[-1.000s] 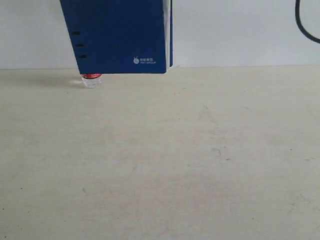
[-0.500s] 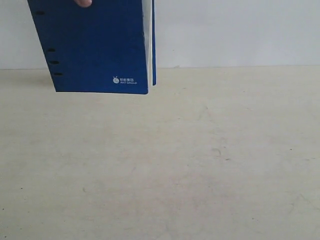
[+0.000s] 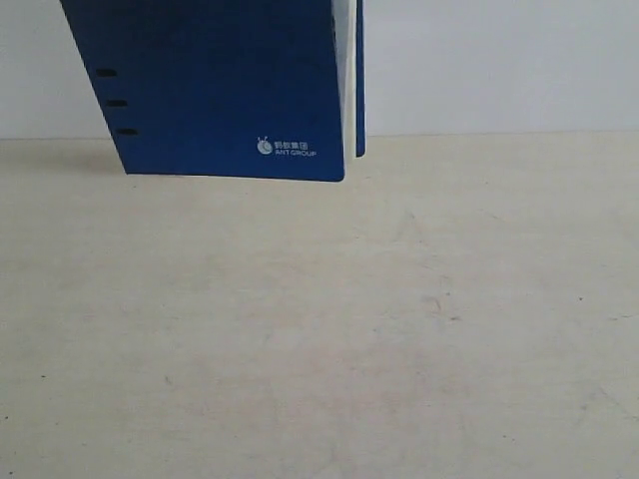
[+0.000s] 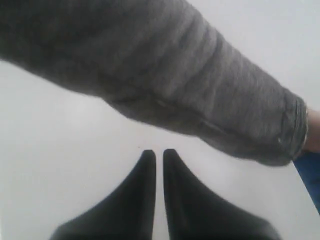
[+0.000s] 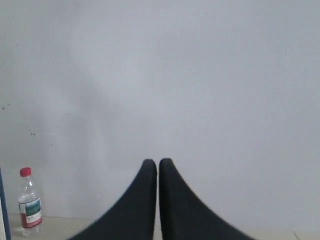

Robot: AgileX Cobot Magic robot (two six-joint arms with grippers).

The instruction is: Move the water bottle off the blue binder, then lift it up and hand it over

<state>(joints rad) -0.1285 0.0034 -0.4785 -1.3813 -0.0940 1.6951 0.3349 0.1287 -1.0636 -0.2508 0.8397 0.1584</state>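
Note:
The blue binder (image 3: 225, 85) hangs upright above the far edge of the table, its white logo low on the cover and white pages showing along one side. Its blue corner (image 4: 311, 172) shows in the left wrist view beside a person's grey sleeve. The water bottle (image 5: 29, 204), clear with a red cap and a label band, stands upright on the table in the right wrist view; the exterior view does not show it. My left gripper (image 4: 155, 152) and right gripper (image 5: 158, 162) are both shut on nothing, far from the bottle and binder. Neither gripper appears in the exterior view.
A person's arm in a grey sleeve (image 4: 165, 75) reaches across the left wrist view, with a bare wrist (image 4: 313, 131) next to the binder. The beige table (image 3: 319, 329) runs to a white wall (image 3: 499, 60). A blue edge (image 5: 2, 210) stands next to the bottle.
The binder, held by a person, first dropped left and covered the bottle's base, then shifted right and slightly up. The bottle seen under it a second ago no longer shows in the exterior view.

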